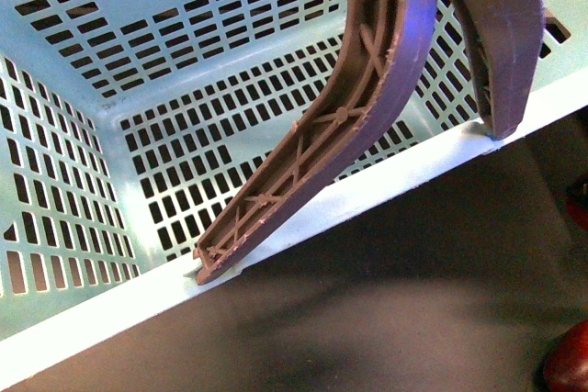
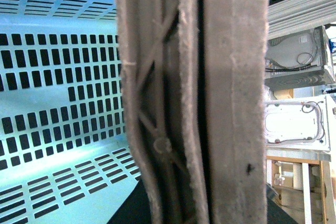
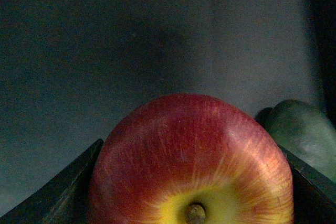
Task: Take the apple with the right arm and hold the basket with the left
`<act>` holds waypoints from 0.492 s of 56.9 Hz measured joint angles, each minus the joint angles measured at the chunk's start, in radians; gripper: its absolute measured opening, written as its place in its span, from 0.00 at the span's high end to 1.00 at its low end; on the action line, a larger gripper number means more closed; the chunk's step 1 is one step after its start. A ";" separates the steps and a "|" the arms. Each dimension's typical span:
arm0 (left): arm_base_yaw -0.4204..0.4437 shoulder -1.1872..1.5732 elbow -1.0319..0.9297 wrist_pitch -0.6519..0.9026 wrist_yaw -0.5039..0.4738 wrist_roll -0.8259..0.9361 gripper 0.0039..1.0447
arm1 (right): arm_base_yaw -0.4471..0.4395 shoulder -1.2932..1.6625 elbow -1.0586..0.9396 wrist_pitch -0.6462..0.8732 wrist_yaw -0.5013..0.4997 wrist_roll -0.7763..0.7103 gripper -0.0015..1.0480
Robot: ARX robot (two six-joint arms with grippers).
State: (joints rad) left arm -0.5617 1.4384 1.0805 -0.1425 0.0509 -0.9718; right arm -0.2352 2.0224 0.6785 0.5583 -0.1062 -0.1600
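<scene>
Your left gripper: fingers spread, both tips on the basket rim | your right gripper: pinching the apple, stem dimple facing its camera, grey desk behind

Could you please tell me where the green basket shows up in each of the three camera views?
Front view: the basket fills the upper left, its rim running diagonally across the picture.
Left wrist view: its slotted wall shows beside the brown fingers.
Right wrist view: not in it; the apple fills the foreground.
Shared landmark: the left gripper, ribbed fingers at the rim, seen close up in the left wrist view.
</scene>
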 joint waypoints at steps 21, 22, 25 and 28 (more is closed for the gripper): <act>0.000 0.000 0.000 0.000 0.000 0.000 0.86 | 0.202 -0.752 -0.053 -0.206 0.106 0.121 0.23; 0.000 0.000 0.000 0.000 0.000 0.000 0.86 | 0.222 -0.768 -0.047 -0.212 0.113 0.129 0.23; 0.000 0.000 0.000 0.000 0.000 0.000 0.86 | 0.275 -0.798 -0.032 -0.221 0.128 0.152 0.23; 0.000 0.000 0.000 0.000 0.000 0.000 0.86 | 0.318 -0.810 -0.020 -0.221 0.144 0.169 0.23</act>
State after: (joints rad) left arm -0.5617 1.4384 1.0805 -0.1425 0.0513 -0.9718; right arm 0.0830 1.2121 0.6586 0.3374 0.0376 0.0093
